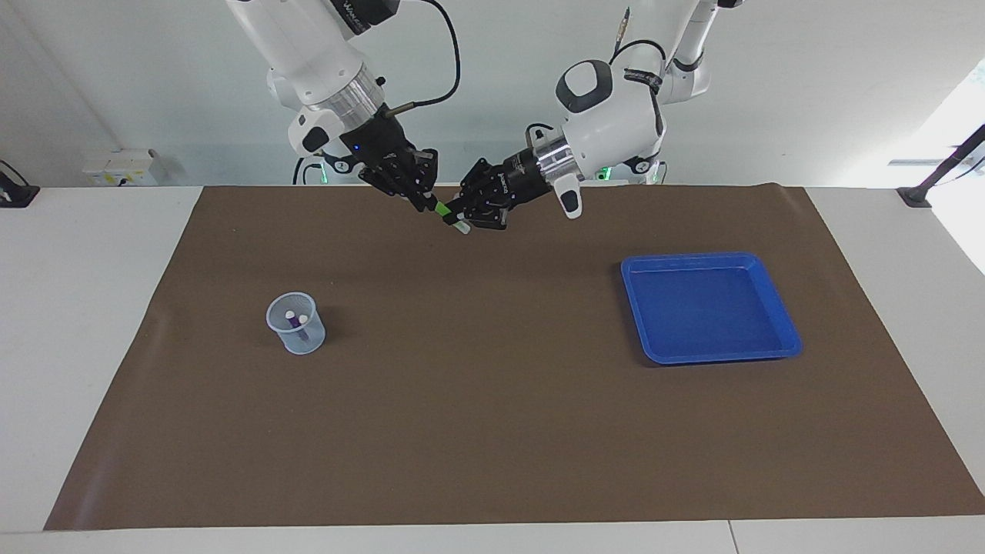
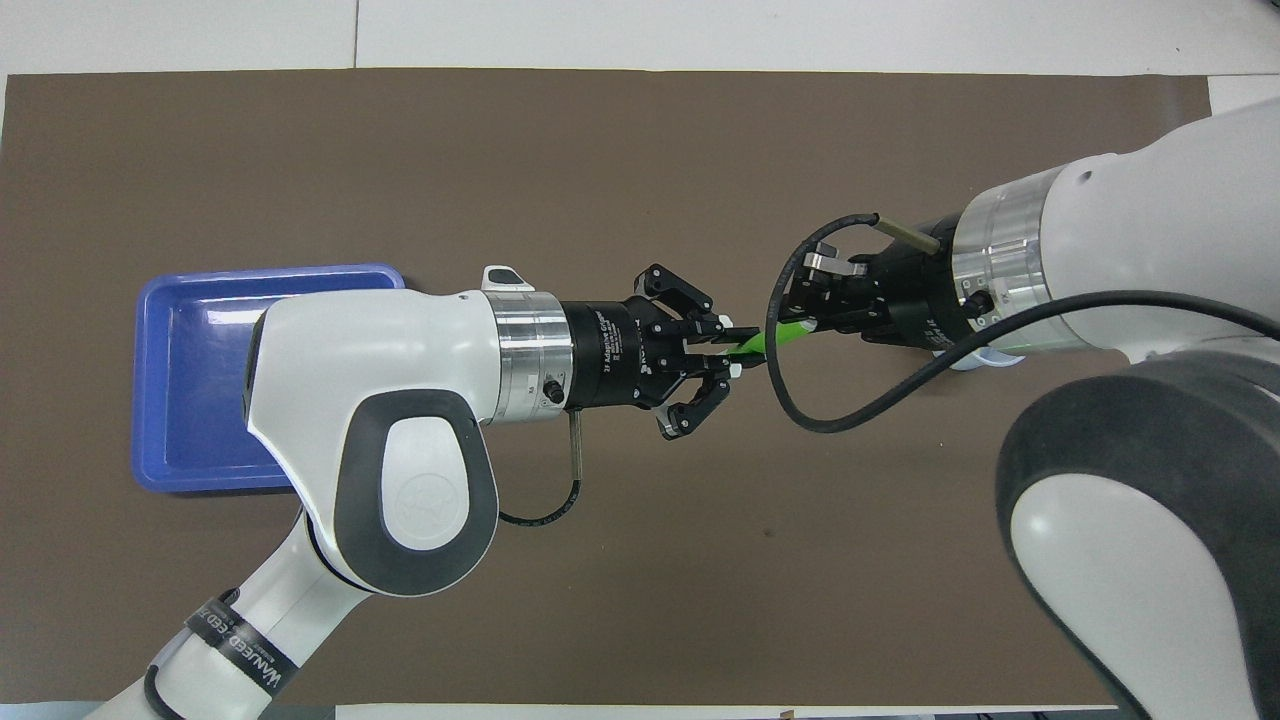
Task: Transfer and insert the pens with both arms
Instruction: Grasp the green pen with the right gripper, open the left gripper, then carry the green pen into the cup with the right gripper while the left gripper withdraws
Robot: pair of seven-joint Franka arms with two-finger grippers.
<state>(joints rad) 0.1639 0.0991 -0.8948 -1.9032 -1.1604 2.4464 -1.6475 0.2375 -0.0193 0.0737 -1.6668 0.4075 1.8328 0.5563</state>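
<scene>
The lime green pen [image 1: 446,211] hangs in the air between my two grippers, over the middle of the mat; it also shows in the overhead view [image 2: 768,342]. My right gripper [image 1: 422,196] is shut on its green body. My left gripper [image 1: 471,215] has its fingers slightly apart around the pen's pale end. In the overhead view the left gripper [image 2: 722,348] faces the right gripper [image 2: 805,322]. A clear cup [image 1: 295,323] toward the right arm's end holds the purple pen [image 1: 296,325] and a second pale-ended pen whose colour I cannot tell.
A blue tray [image 1: 639,308] with nothing in it lies toward the left arm's end; it also shows in the overhead view [image 2: 170,400], partly under the left arm. A brown mat [image 1: 492,431] covers the table. The right arm hides the cup in the overhead view.
</scene>
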